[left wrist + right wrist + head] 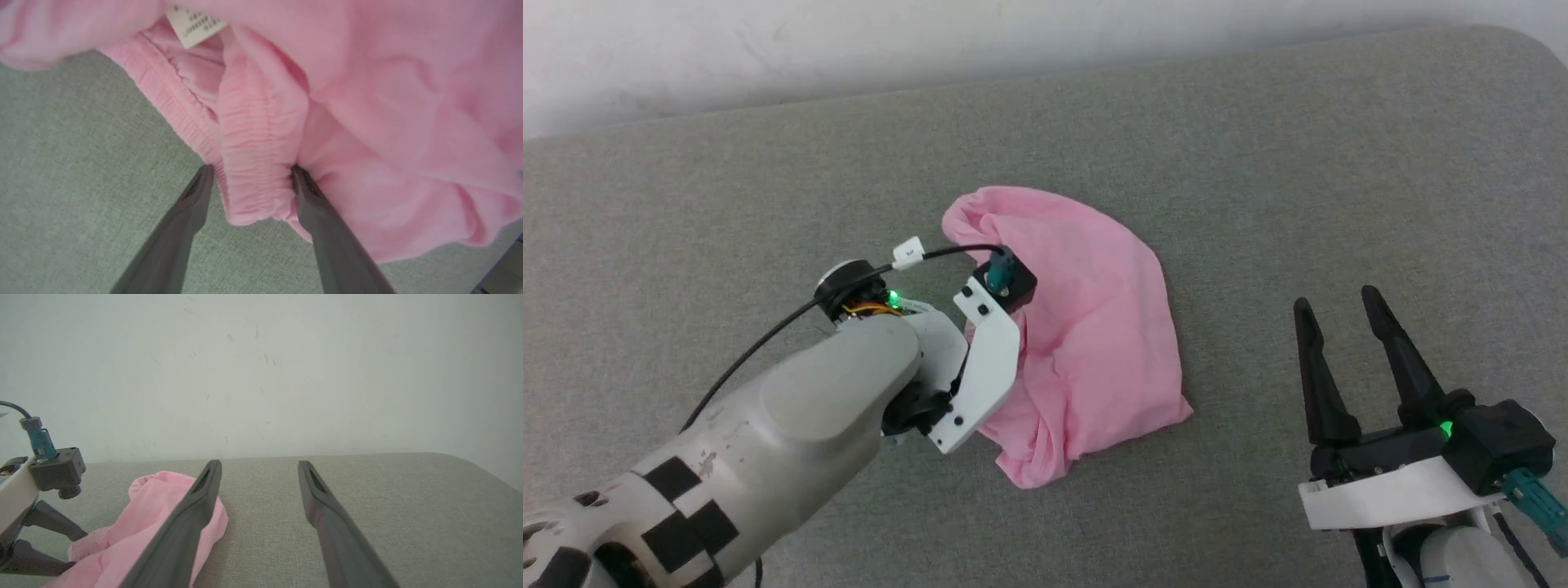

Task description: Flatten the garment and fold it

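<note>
Garment: we list light pink thin-fabric shorts (1094, 327), crumpled at frame centre on the grey fabric-covered tabletop (1258, 147).
Left gripper (252, 169): we see its jaws wide, straddling the gathered waistband (249, 139).
Right gripper (1338, 300): jaws wide, empty, at lower right, apart from the shorts.

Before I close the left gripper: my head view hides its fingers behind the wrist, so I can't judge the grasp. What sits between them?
Observer: The left gripper stands open, with a fold of the garment's gathered waistband between its fingers.
Operator: Are the tips on the fabric or short of it?
Observer: Both fingertips appear to touch the waistband's sides.
Operator: Any landmark nearby?
Observer: A white label shows inside the waist, beyond the fold.
</note>
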